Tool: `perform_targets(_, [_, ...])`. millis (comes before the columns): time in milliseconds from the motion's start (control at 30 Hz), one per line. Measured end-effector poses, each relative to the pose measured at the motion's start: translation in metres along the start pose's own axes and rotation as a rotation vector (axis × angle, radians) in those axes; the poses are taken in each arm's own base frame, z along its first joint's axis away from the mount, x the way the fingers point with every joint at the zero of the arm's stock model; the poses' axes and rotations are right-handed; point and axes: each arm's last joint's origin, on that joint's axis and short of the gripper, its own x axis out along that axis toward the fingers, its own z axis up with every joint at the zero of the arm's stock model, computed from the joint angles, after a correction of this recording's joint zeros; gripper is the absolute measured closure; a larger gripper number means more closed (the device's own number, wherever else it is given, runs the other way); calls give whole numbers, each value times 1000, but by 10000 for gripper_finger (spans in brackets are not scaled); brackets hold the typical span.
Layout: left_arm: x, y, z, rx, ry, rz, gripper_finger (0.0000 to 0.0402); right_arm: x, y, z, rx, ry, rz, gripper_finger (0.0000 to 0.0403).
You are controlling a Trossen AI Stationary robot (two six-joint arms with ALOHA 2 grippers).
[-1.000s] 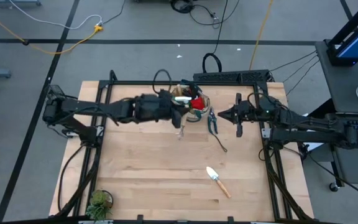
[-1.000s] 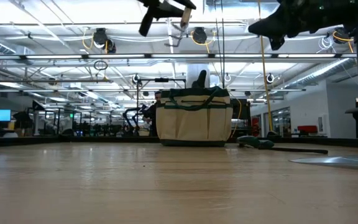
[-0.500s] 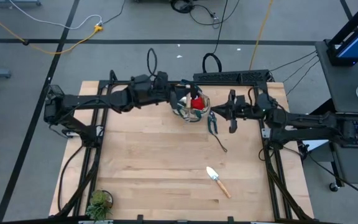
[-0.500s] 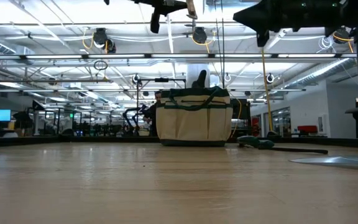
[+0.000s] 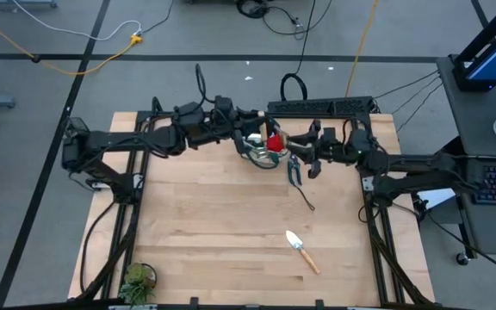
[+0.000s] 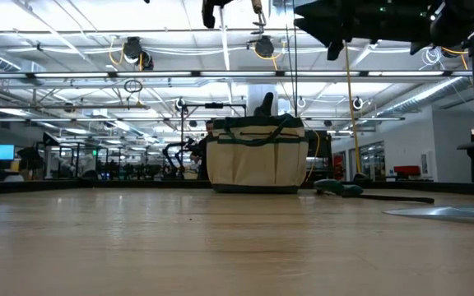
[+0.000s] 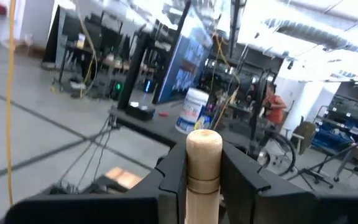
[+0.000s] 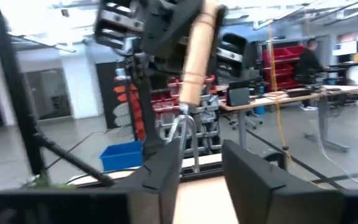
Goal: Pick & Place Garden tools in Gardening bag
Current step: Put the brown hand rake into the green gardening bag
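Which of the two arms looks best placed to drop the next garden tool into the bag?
The left. Its tool is already clamped on a wooden-handled fork, held above the gardening bag. The right tool is empty, close to the pruning shears.

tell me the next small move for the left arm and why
Probably hold the left tool up by the right one, so that it can take the garden tool before the left lets go. It grips a wooden-handled garden tool with metal prongs pointing down, held high above the bag's open top. The bag already holds a red item. The right tool hangs empty close beside the bag, so a handover looks likely.
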Motion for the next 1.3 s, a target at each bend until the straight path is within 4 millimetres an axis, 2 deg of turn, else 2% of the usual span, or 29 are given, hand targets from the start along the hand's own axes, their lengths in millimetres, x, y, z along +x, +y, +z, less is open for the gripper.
perform_targets(233, [12,4,-18,35,29,-40,333,17,-3,7,7,-4,-27,221])
perform_targets(400, [19,8,-31,55,63,-33,333,28,-3,16,-2,43,-35,193])
perform_targets(533, [20,8,-32,74,60,-36,333,33,-3,22,-8,92,-43,177])
perform_targets(700, [20,7,-32,90,58,-48,333,36,-5,30,-21,102,-59,163])
perform_targets(933, [19,1,-34,112,63,-77,333,35,-9,29,14,112,-74,155])
perform_targets(1300, [19,0,-35,134,75,-72,333,49,-11,10,148,150,12,147])
